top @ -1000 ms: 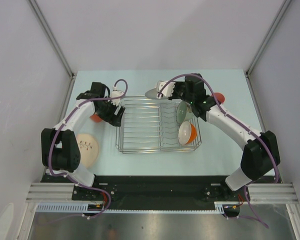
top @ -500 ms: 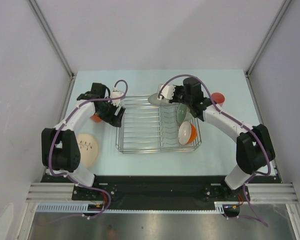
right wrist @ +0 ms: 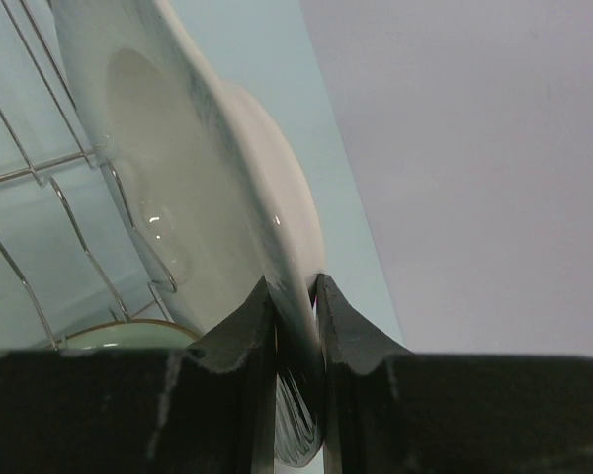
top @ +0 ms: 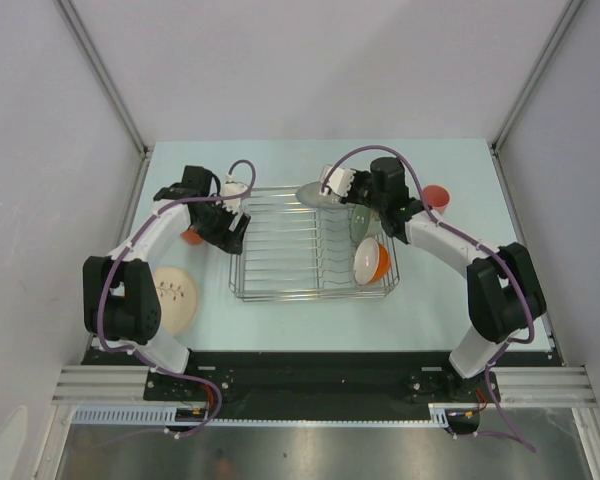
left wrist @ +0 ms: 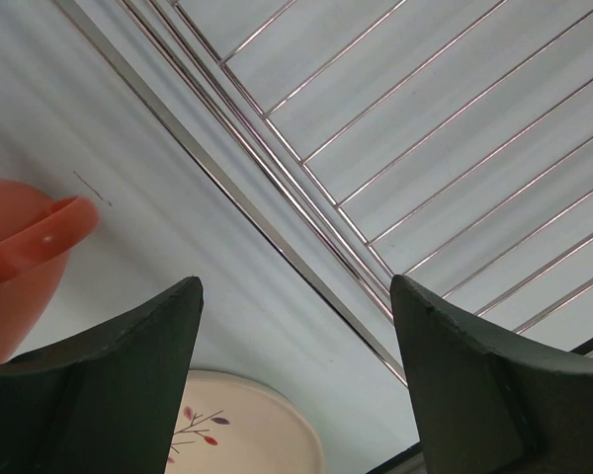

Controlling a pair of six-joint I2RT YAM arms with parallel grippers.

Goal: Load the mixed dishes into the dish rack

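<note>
The dish rack [top: 290, 250] sits mid-table. It holds the grey-green bowl [top: 363, 222] and the orange bowl with white inside [top: 370, 262] at its right end. My right gripper [top: 340, 188] is shut on the rim of the white plate [top: 315, 193] and holds it tilted over the rack's far edge. In the right wrist view the plate [right wrist: 178, 178] is pinched between my fingers, above the rack wires [right wrist: 40, 178]. My left gripper [top: 225, 225] is open and empty at the rack's left side, next to the orange mug [top: 190, 236]. The cream plate [top: 170, 298] lies at the near left.
The salmon-pink cup [top: 436, 195] stands on the table right of my right wrist. In the left wrist view the mug [left wrist: 20, 267] is at the left, the patterned plate [left wrist: 247, 430] below and the rack's edge [left wrist: 277, 237] crosses diagonally. Grey walls enclose the table.
My right arm has folded inwards and carried the white plate slightly right and lower over the rack's far edge. My left arm has not moved.
</note>
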